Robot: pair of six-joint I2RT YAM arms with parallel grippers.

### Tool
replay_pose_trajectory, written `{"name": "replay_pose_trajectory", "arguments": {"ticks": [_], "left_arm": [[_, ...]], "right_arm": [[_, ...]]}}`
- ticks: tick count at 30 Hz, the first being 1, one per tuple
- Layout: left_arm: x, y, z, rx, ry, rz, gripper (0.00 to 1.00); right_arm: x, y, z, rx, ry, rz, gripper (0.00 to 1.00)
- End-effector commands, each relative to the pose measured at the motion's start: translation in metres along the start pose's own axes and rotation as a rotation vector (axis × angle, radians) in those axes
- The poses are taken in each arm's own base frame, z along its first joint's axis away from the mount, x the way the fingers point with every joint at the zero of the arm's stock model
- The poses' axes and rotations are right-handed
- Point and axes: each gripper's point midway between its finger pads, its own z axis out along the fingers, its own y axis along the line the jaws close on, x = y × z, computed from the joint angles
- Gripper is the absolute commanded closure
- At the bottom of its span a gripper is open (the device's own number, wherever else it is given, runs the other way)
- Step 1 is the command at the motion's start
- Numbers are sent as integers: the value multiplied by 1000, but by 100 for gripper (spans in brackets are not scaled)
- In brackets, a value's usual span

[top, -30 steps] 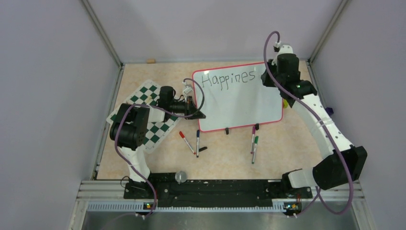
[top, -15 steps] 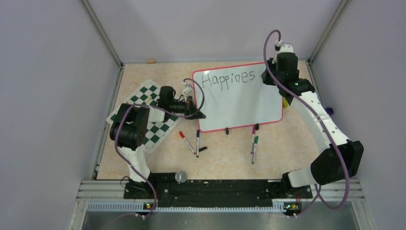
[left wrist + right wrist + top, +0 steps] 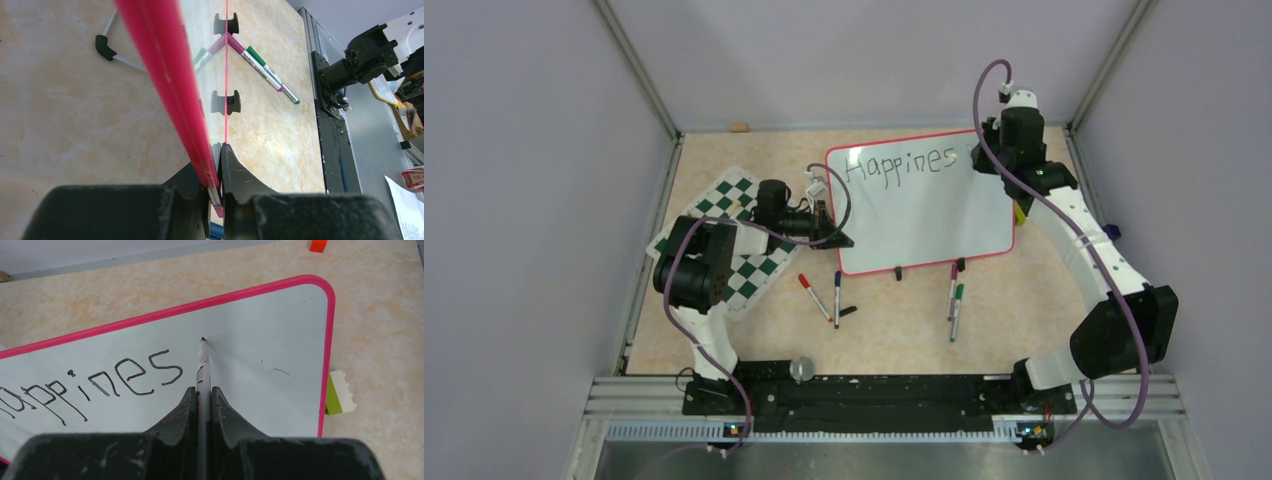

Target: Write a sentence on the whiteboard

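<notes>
Loose markers (image 3: 954, 300) on table (image 3: 1024, 330), just near of board. L gripper (image 3: 216, 187) clamped on whiteboard (image 3: 914, 215) red frame, L side. Board mid-table, beside chess mat (image 3: 734, 195). R gripper (image 3: 202, 395) pinches writing marker (image 3: 203, 365), tip on board, right of "Happines".

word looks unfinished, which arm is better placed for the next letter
Right: its jaws hold a marker, tip at the whiteboard just past the last s; the left jaws clamp its frame.

Chess mat, loose markers and a brick on the tan surface (image 3: 894, 330)

Off the green-and-white chess mat's (image 3: 736, 192) near right corner lie a red-capped marker (image 3: 815, 298) and a blue-capped marker (image 3: 837, 300); farther right, a purple marker (image 3: 952, 292) beside a green marker (image 3: 956, 313); farthest right, a green-and-white brick (image 3: 341, 392).
</notes>
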Motion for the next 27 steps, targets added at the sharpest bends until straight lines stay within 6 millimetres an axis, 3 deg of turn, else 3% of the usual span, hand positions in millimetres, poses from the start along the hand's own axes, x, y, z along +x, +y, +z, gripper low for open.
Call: {"name": "replay_pose_trajectory", "arguments": {"ticks": [1,7,15,27], "left_arm": [[28,-2,5,27,44,15,100],[29,-2,5,26,45,14,100],[28,-3,5,28,44,15,100],[28,-4,5,28,43,16,100]], "right_arm": [[-33,1,0,0,-88,29,100],[-33,13,-1,-72,-77,15,100],[-18,18,-3,-109,-33,7,100],[6,8,-8,-77,23,-3,100]]}}
